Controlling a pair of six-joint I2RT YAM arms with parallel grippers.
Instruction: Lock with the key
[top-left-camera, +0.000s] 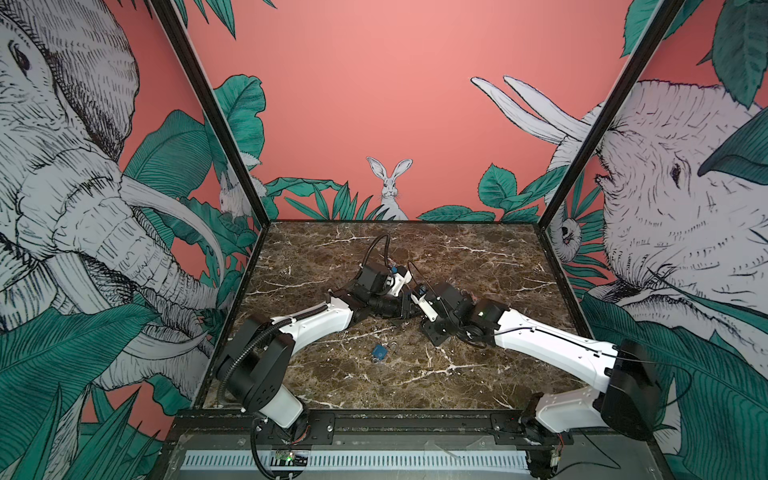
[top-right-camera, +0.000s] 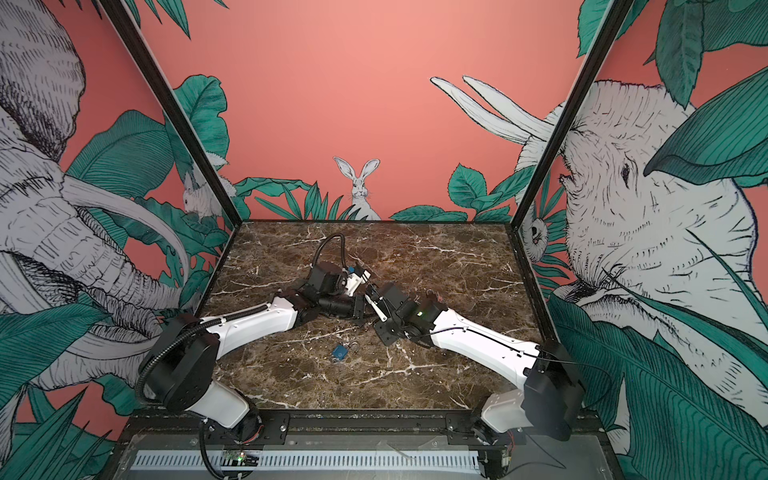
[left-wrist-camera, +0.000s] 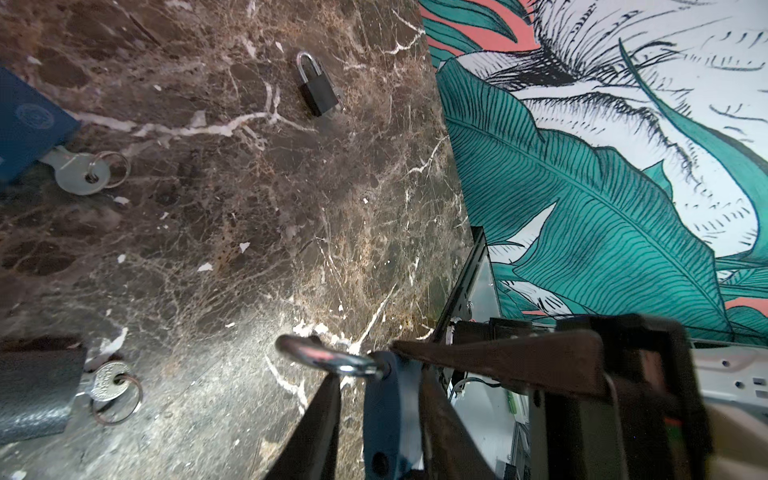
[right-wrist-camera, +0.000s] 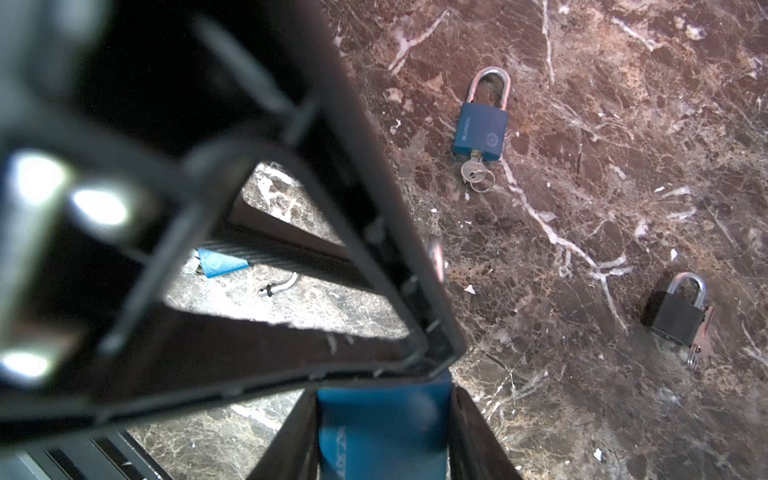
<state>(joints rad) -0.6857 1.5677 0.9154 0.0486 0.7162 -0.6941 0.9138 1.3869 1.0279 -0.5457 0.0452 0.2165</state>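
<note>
In both top views the left arm (top-left-camera: 316, 322) and the right arm (top-left-camera: 540, 338) reach in low over the marble desk (top-left-camera: 478, 270). Their ends crowd together near its middle, and what sits between them is lost among the black parts. A loose blue padlock (top-left-camera: 379, 352) (top-right-camera: 340, 352) lies flat nearer the front edge, apart from both arms.

In the left wrist view the left claw (left-wrist-camera: 374, 386) stands partly apart around the held padlock (left-wrist-camera: 386, 415), which is seen edge-on. The padlock's silver shackle (left-wrist-camera: 328, 357) pokes out past the fingertips, above the desk. One finger (left-wrist-camera: 440, 428) lies against the blue body. A sliver of desk shows beside the other finger (left-wrist-camera: 320, 428), so I cannot tell whether this claw truly grips. A black padlock (left-wrist-camera: 318, 89) lies flat, well away. The loose blue padlock is cut off by the frame edge, with a key (left-wrist-camera: 79, 174) in its base. A grey padlock (left-wrist-camera: 37, 390), also keyed, is cut off too.

In the right wrist view the right claw (right-wrist-camera: 382, 399) is clenched on the held padlock, whose blue body fills the gap between its fingers (right-wrist-camera: 473, 436). The left claw's frame, close and blurred, blocks much of the picture. No key can be made out in the held padlock.
</note>
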